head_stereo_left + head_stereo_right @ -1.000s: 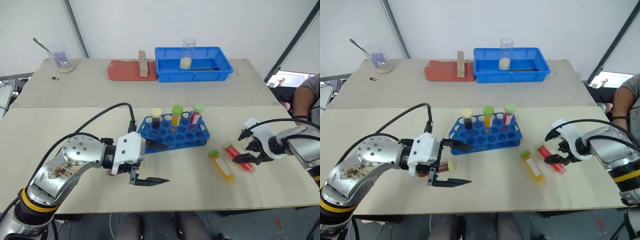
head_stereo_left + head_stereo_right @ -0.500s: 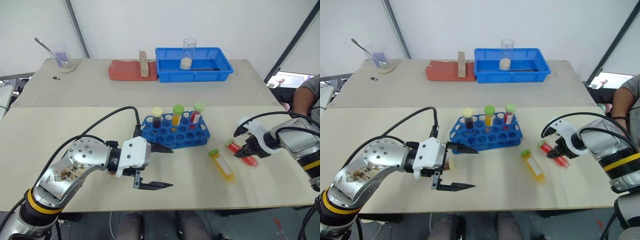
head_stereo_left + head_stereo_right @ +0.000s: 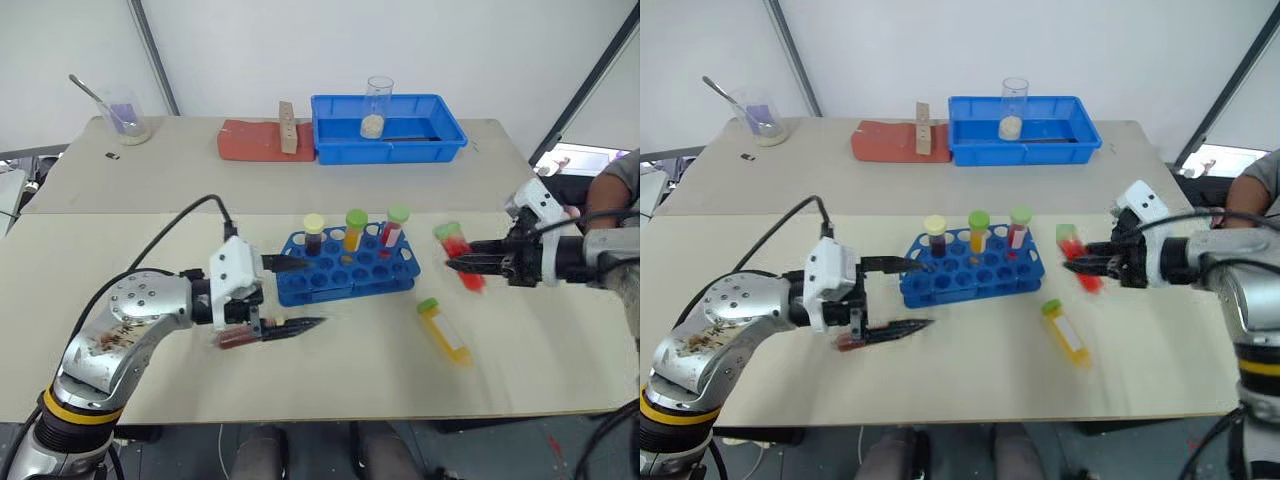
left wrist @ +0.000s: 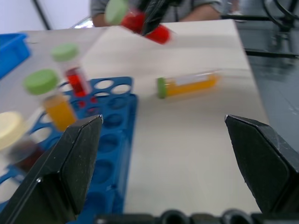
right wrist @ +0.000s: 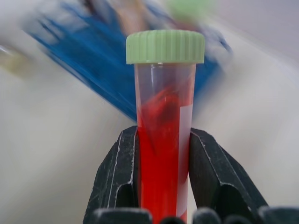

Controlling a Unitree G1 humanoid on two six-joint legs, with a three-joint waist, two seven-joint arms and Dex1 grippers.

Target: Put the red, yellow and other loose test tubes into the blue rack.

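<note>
My right gripper (image 3: 466, 265) is shut on the red test tube (image 3: 456, 256) with the green cap, holding it in the air just right of the blue rack (image 3: 352, 270); the right wrist view shows the tube (image 5: 163, 140) clamped upright between the fingers. The rack holds three capped tubes in its back row. A yellow tube (image 3: 443, 329) with a green cap lies on the table in front of the rack's right end. My left gripper (image 3: 312, 293) stands open at the rack's left end. A dark red-brown tube (image 3: 234, 339) lies on the table under its lower finger.
At the back stand a blue tray (image 3: 440, 140) with a glass beaker (image 3: 377, 105), a red pad (image 3: 250, 141) with a wooden block (image 3: 287, 127), and a beaker with a spoon (image 3: 124, 114). A person (image 3: 612, 190) sits at the right edge.
My right gripper has shut on the red tube and lifted it off the table, up and left toward the rack. My left gripper has shifted a little to the left, staying open.
</note>
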